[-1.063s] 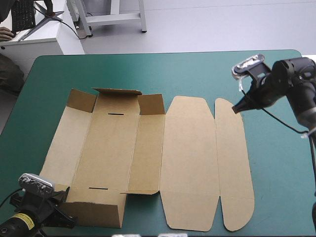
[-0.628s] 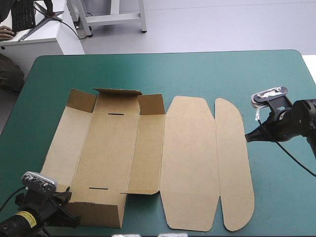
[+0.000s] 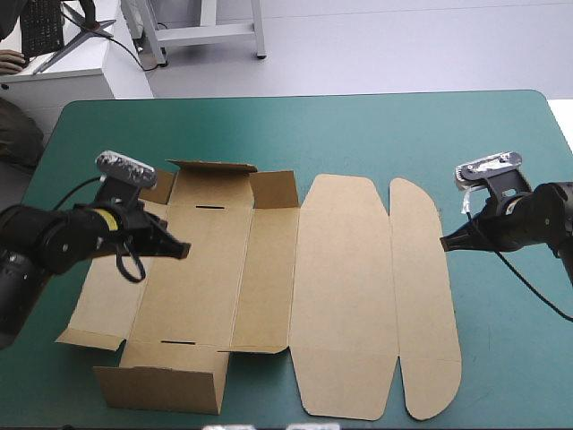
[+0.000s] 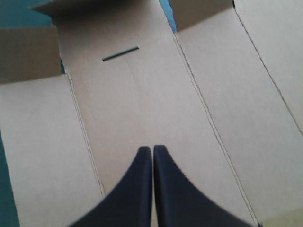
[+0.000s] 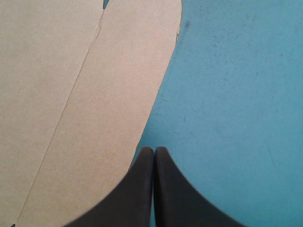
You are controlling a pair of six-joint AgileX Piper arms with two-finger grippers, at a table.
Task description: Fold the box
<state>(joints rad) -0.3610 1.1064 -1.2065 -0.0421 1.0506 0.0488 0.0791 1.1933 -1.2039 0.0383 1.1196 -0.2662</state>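
Note:
The brown box (image 3: 269, 296) lies mostly flat on the teal-green cover, its far flaps and a near-left wall raised. My left gripper (image 3: 182, 252) is shut and hovers over the box's left base panel (image 4: 137, 109), short of a dark slot (image 4: 120, 53). My right gripper (image 3: 444, 244) is shut too, its tip right at the outer curved edge of the rightmost rounded flap (image 5: 90, 109), over bare cover. Neither gripper holds anything.
The raised near-left wall (image 3: 161, 387) stands close to the table's front edge. Bare teal-green cover (image 3: 510, 340) stretches to the right of the box and along the far side.
My left arm has swung up from the near-left corner to over the box's left panel. The near-left side flap is now in full view. My right gripper came down to the rounded flap's edge.

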